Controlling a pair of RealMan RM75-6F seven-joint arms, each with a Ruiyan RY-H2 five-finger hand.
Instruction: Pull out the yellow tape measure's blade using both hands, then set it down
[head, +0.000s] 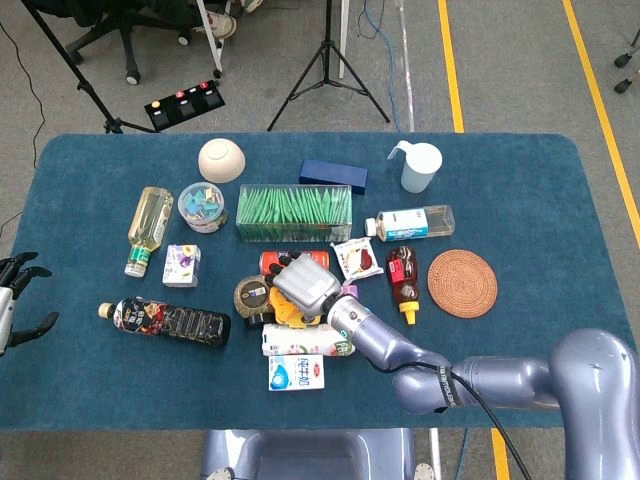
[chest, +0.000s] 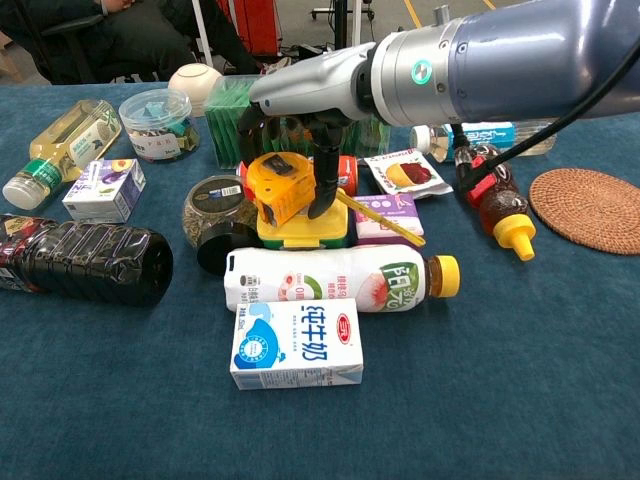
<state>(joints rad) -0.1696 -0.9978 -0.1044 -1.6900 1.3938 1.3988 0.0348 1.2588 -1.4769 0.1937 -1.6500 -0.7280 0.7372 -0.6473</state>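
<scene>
Mid-counter, amid crowded groceries, my right hand (chest: 300, 150) curls down over the yellow tape measure (chest: 281, 187), fingers bracketing its case without a clear lift. The tape measure sits tilted atop a yellow-green box (chest: 303, 227). I judge the case hard, compact, grippable by its flat sides. My left hand (head: 14, 300) waits spread and empty at the counter (head: 520, 340) edge.
</scene>
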